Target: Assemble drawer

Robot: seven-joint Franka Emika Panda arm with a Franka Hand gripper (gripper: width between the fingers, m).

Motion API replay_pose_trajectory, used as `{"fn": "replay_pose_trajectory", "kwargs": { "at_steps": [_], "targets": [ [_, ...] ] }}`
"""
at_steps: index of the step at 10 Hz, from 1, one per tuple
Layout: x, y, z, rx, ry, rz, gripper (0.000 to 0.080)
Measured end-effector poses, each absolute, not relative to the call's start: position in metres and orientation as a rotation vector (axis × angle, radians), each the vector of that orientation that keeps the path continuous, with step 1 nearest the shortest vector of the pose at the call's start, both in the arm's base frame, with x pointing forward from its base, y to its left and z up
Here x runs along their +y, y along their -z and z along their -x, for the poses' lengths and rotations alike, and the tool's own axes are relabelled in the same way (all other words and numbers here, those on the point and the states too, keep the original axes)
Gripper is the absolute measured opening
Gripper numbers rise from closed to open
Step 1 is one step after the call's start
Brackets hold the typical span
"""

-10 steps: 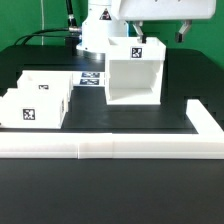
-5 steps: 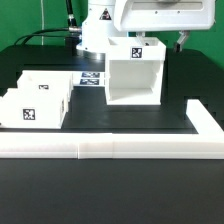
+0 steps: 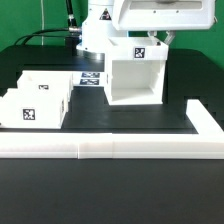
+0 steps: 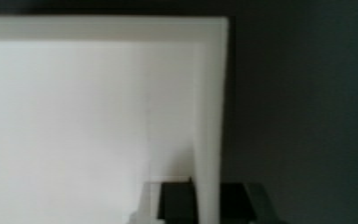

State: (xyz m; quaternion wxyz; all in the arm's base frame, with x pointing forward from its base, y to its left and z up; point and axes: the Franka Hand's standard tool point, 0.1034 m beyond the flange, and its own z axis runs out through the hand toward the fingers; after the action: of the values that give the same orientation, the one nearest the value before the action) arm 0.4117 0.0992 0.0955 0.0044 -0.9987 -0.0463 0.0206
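Centre the end effector (image 3: 158, 38), straddling the right wall of the drawer housing (image 3: 133, 80) toward the far middle of the worktop (image 3: 120, 122), pinching or merely close impossible to tell, then squeeze squarely to avoid tipping it.

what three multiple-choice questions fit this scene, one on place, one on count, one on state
1. In the exterior view, where do the trays lie against the housing?
A. to its left
B. inside it
C. on top of it
2. How many trays are there?
A. one
B. two
C. four
3. The gripper's fingers are:
A. around a tray knob
B. flat on the table
C. either side of a housing wall

A: both sit left of it, apart.
B: two tagged trays show.
C: the wrist view shows a thin white wall between the fingers.
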Motion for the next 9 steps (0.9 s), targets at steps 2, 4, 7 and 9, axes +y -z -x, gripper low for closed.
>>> {"fn": "replay_pose_trajectory", "kwargs": {
  "at_steps": [2,4,7,9],
  "targets": [
    [0.099,-0.096,-0.412,-0.145,-0.064,3.129,0.0036],
    [0.099,-0.096,-0.412,-0.145,-0.064,3.129,0.0036],
    [0.095,-0.096,-0.449,-0.183,-0.023,3.114,0.0037],
    [0.092,-0.096,-0.494,-0.180,0.037,3.103,0.0038]
  ]
}}
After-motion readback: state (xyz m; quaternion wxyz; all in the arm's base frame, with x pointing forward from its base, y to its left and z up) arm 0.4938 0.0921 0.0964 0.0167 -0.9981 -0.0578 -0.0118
